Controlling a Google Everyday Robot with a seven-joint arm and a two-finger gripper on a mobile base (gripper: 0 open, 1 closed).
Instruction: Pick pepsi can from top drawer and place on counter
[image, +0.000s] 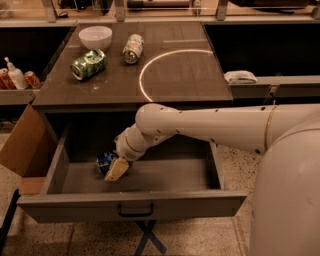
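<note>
- Picking step in hand: gripper (116, 169) down inside the open top drawer (135, 200), toward its left side, right against the pepsi can (105, 161).
- Pepsi can on the drawer floor near the left wall, partly hidden behind the gripper; apparently not lifted yet.
- Impossible to tell whether the gripper is closed on the can or only resting beside it.
- Next, probably: make the hold sure, then raise the can straight up, clear of the drawer's front panel and of the front edge of the counter (185, 75) above.
- After that: carry up and over to a bare stretch of the counter, perhaps inside the white arc (150, 62), well apart from the green can (89, 64), the pale can (133, 48) and the bowl (95, 36).
- Worth minding: a round can, likely to roll or slip under a loose hold.
</note>
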